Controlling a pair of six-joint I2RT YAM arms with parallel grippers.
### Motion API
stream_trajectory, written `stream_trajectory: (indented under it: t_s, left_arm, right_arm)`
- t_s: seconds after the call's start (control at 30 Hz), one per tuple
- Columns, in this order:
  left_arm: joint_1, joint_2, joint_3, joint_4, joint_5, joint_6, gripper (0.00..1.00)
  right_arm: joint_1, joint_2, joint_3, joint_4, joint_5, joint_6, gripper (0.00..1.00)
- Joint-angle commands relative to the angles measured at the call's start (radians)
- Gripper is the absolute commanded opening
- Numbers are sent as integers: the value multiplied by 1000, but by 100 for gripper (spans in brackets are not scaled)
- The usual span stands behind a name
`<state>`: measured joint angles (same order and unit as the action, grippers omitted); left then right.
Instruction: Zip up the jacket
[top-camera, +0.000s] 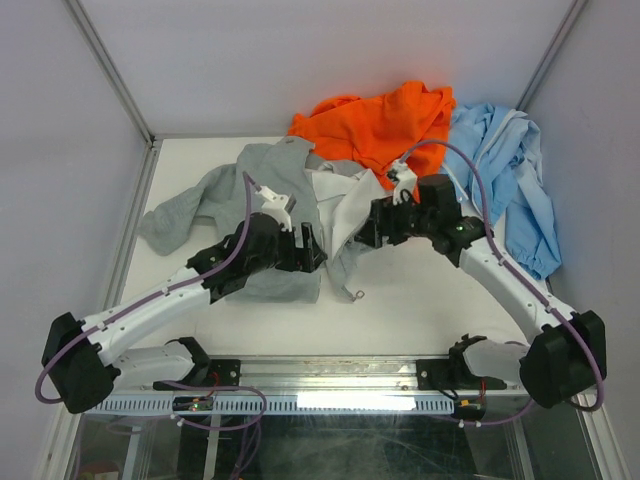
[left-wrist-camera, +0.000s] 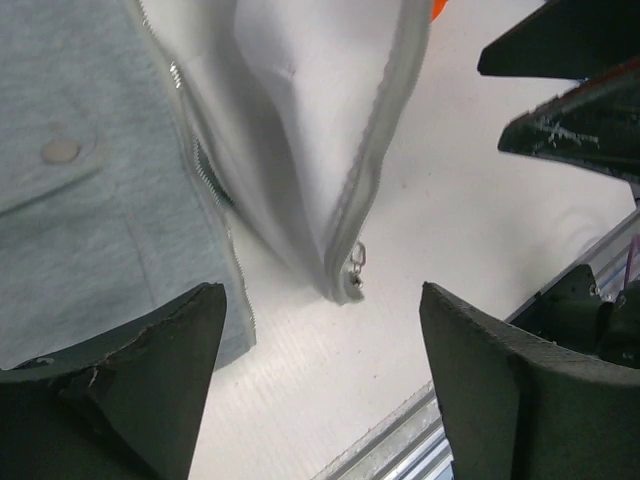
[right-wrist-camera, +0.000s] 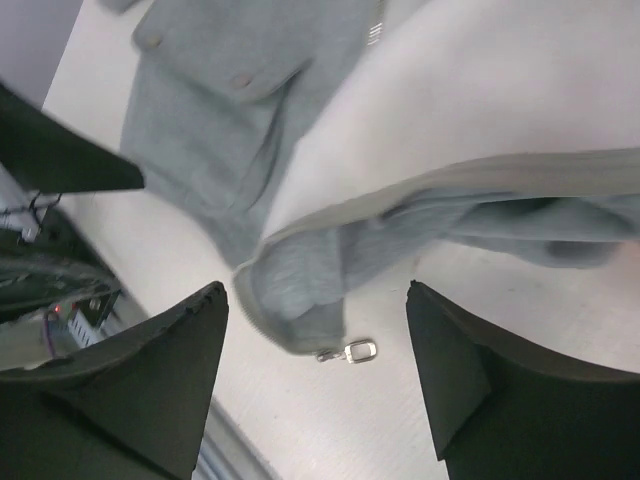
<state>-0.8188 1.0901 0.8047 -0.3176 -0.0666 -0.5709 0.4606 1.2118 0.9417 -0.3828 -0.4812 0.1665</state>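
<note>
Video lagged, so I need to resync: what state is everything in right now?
jacket: unzipped, front open
zipper pull: at bottom hem, ungripped
left end effector: open, empty
right end effector: open, empty
orange garment: crumpled heap
light blue jacket: crumpled heap

From above, my left arm (top-camera: 160, 300) covers the near part of the jacket (top-camera: 275, 165), and the right gripper (top-camera: 360, 238) hides a stretch of its open front; the zipper teeth (left-wrist-camera: 203, 170) are too small for me to make out in that top view; where the orange garment (top-camera: 380, 120) meets the jacket I cannot tell which lies on top; in the left wrist view the right panel is smeared with blur, and the jacket runs off the top and left edges; the right wrist view cuts it off at the top and right.
</note>
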Motion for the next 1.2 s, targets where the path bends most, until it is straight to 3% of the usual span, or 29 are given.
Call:
stream_trajectory:
  t_s: [0.0, 0.17, 0.4, 0.57, 0.67, 0.83, 1.0, 1.17]
  left_arm:
    - [-5, 119, 138, 51, 29, 93, 82]
    - [1, 308, 301, 55, 60, 147, 86]
    - [1, 511, 429, 24, 83, 191, 88]
    - [2, 585, 455, 7, 74, 211, 86]
    - [3, 602, 447, -4, 45, 213, 75]
    - [23, 581, 377, 6, 59, 188, 32]
    - [32, 506, 274, 35, 88, 170, 5]
    - [32, 448, 189, 37, 102, 154, 0]
  right_arm:
    - [-173, 7, 47, 107, -33, 131, 75]
    - [-346, 126, 47, 281, -40, 343, 80]
    - [-379, 272, 21, 433, 48, 507, 83]
    - [-380, 385, 9, 561, 1, 585, 84]
    - [-360, 453, 32, 596, -55, 617, 84]
    - [-316, 510, 47, 649, -74, 663, 84]
    - [-299, 527, 24, 770, -82, 701, 83]
    - [-287, 543, 56, 823, -110, 744, 77]
